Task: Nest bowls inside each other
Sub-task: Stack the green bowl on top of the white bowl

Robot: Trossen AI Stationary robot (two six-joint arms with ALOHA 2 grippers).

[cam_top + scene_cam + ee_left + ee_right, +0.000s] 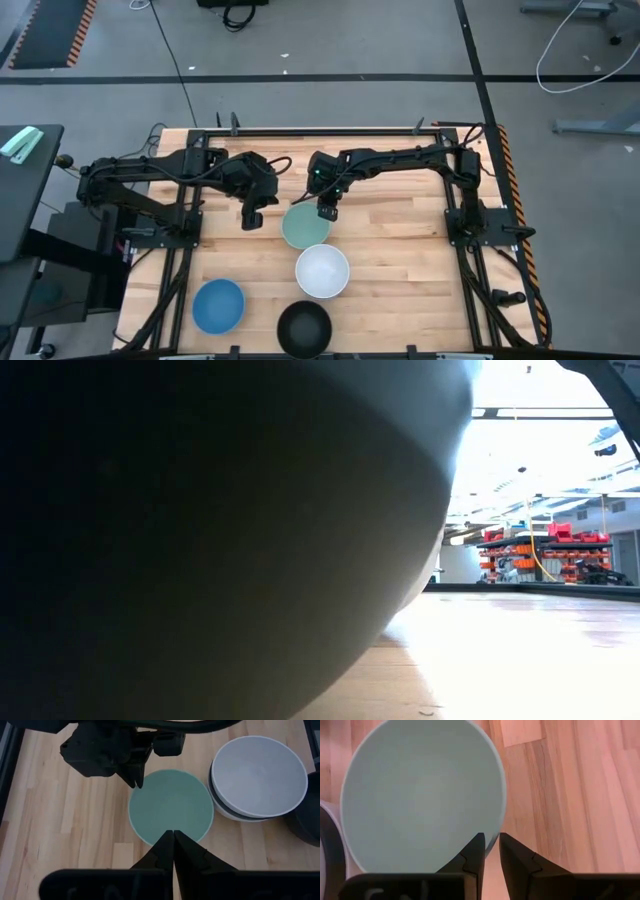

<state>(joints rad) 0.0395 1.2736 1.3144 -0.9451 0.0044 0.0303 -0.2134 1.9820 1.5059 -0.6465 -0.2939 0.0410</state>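
The mint green bowl [306,228] stands on its base mid-table, shown also as the green bowl [171,807] and the green bowl [422,795]. My right gripper [326,210] is at its far right rim, part open. My left gripper [252,216] hovers shut just left of that bowl; my left gripper [173,837] touches nothing. A white bowl [322,270] sits nested on others: in the left wrist view a dark rim [216,795] and a white wall show beneath the white bowl [257,772]. The blue bowl [218,305] and black bowl [304,327] stand near the front edge. My right gripper [491,851] hovers at the mint green bowl's rim [494,836], not yet holding it. It comes from above, pointing down. The bowl rests upright on the table.
The black bowl [200,540] stands right before the low camera and fills most of that view. Metal frame rails [185,250] run along both table sides. Bare wood [400,260] lies right of the bowls.
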